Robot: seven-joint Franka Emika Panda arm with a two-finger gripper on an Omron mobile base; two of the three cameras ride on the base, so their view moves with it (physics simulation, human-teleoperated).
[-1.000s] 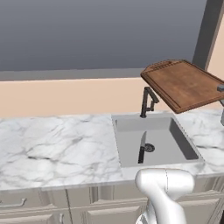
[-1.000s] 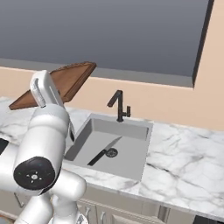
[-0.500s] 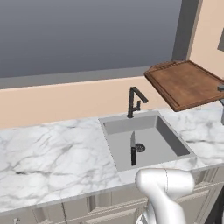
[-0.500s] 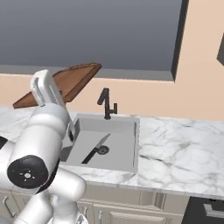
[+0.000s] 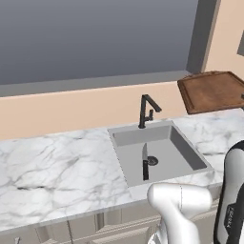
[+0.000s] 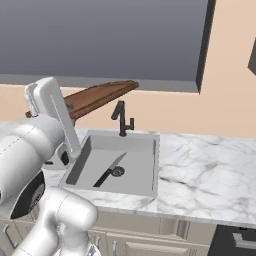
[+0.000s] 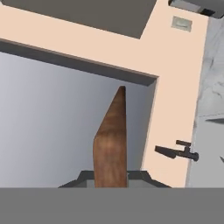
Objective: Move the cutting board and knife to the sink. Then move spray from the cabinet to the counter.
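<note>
The dark reddish-brown cutting board hangs in the air above the counter, to the right of the sink in the left base view. In the right base view the cutting board shows behind my white arm. My gripper is shut on its end, and the cutting board runs away from the hand edge-on. The knife lies in the sink beside the drain; from the right the knife is seen too. The white marble counter runs both ways. The spray is out of view.
A black faucet stands behind the sink, just left of the board. A large grey window fills the wall above. A dark taupe corner of the cabinet shows at the right edge. Cream drawers sit below the counter.
The whole picture has shifted, so the base has driven and turned along the counter. The board stays in the gripper and the knife stays in the sink.
</note>
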